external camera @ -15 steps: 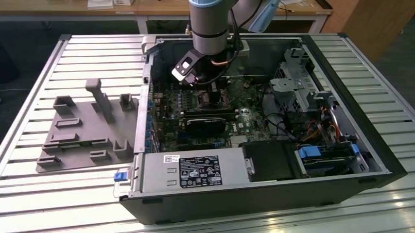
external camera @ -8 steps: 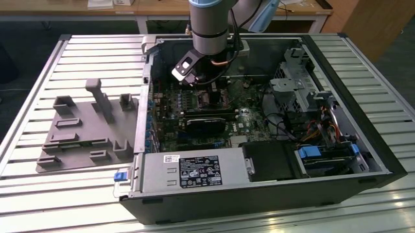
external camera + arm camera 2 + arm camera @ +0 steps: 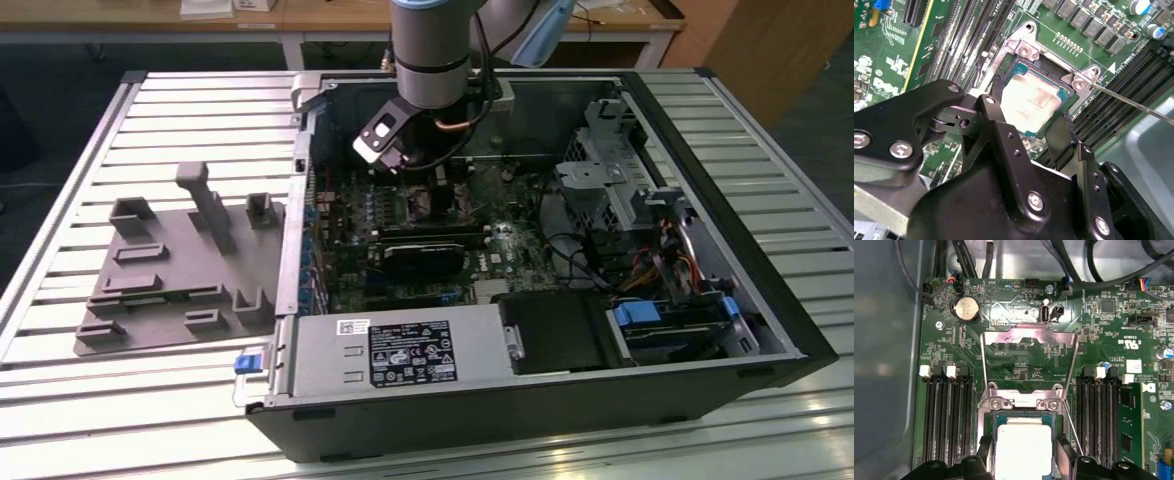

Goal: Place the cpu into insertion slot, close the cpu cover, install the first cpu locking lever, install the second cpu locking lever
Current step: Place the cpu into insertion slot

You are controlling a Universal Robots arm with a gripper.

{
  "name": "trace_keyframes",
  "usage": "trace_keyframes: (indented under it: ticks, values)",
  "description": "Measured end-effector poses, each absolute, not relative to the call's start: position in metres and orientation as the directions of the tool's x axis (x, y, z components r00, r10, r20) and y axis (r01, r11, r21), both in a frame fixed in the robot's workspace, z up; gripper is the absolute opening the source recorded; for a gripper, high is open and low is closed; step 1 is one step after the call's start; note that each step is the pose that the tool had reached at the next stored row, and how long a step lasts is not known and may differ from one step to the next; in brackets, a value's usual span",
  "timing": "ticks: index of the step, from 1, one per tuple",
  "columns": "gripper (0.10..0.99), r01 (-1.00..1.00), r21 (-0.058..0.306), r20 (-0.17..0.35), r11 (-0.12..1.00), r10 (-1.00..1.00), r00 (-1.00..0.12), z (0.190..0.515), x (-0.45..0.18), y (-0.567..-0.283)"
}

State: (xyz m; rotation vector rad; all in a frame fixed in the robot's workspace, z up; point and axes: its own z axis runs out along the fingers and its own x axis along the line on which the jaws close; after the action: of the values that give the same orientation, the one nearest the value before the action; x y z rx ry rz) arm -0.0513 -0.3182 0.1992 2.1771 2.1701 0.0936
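The cpu, a silvery square chip, sits low in the insertion slot on the green motherboard. My gripper straddles it, with the black fingers open beside two opposite edges. The first wrist view has the cpu between the same fingers. The cpu cover, a thin silvery frame with a large window, is swung open away from the slot on its hinge. A thin wire locking lever stands free beside the slot. In the exterior view my gripper reaches down inside the computer case.
Memory slots flank the socket on both sides. A coin battery and black cables lie beyond the cover. A black card, drive cages and the power supply crowd the case. A grey fixture plate lies outside.
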Motion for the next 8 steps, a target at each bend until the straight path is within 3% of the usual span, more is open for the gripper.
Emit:
trace_keyframes:
  ticks: [8]
  values:
    - [0.612,0.996,0.090,-0.004,-0.003,1.000,0.003,0.212,-0.051,-0.318]
